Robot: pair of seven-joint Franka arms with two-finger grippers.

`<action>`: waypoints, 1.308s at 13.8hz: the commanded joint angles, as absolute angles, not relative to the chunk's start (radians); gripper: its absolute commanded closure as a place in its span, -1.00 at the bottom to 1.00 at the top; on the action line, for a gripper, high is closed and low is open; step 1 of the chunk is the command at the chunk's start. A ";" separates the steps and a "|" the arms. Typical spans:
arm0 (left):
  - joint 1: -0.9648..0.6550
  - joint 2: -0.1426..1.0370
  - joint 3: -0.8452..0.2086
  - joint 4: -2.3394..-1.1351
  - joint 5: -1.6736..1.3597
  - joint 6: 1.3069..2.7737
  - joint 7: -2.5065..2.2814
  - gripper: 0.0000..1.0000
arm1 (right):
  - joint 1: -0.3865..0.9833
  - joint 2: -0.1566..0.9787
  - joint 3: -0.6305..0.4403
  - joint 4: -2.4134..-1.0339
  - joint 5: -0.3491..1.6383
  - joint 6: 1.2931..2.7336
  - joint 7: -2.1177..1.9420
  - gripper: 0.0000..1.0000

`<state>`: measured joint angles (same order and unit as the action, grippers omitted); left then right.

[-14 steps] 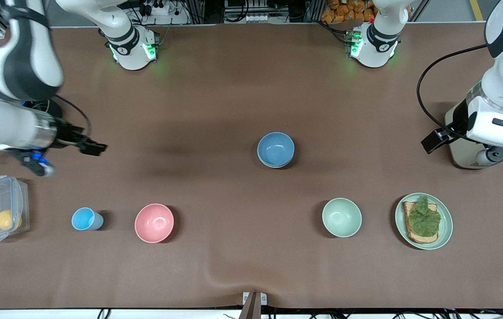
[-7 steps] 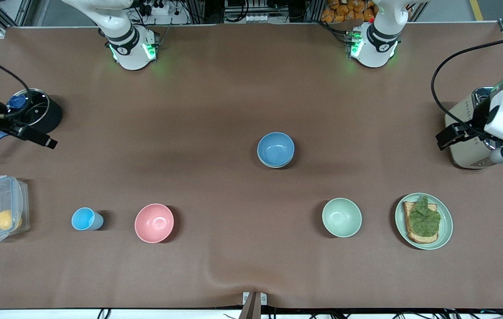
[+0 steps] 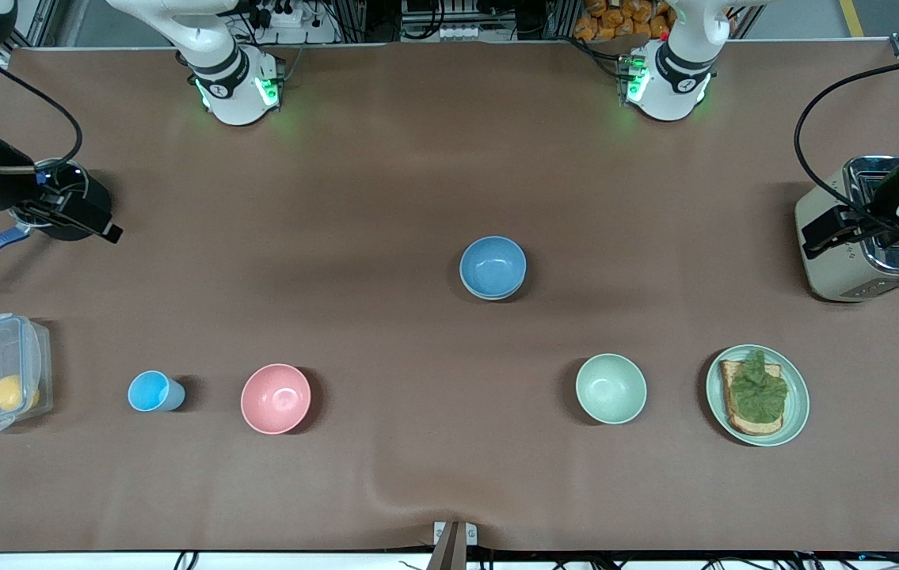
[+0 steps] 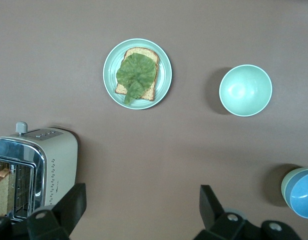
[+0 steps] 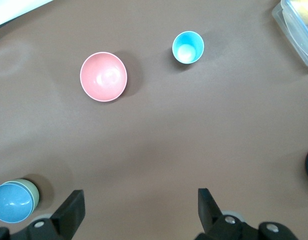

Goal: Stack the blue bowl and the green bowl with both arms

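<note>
Left gripper [image 4: 139, 212]: fingers spread, empty, raised over the toaster [image 3: 841, 237] at its own end of the table. Right gripper [image 5: 136, 212]: likewise released, empty, over the black pot [image 3: 73, 207]. Well apart from both, mid-table, the blue bowl [image 3: 493, 266] sits nested in the green bowl [image 5: 32, 192].

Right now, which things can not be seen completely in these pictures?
- green bowl: blue bowl sits in it; only its rim shows, wrist views.
- black pot: front view, right gripper over it covers part.
- toaster: front view, left gripper over it covers part.
- clear box: right wrist view, cut by edge.
</note>
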<state>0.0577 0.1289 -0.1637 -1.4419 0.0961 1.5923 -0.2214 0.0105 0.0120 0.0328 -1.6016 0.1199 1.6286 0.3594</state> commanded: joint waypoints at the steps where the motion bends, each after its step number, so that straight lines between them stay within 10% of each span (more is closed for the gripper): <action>1: 0.051 0.115 -0.161 -1.440 0.078 1.574 -0.206 -1.00 | 0.037 -0.025 0.011 -1.655 0.101 1.658 0.368 -1.00; 18: 0.052 0.072 -0.209 -1.442 0.051 1.488 -0.215 -1.00 | 0.044 -0.026 0.020 -1.655 0.031 1.657 0.350 -1.00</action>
<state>0.0490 0.0801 -0.2086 -1.4426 0.0753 1.4989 -0.2214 0.0297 0.0058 0.0253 -1.6225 0.0650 1.6486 0.3547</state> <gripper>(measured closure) 0.000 0.000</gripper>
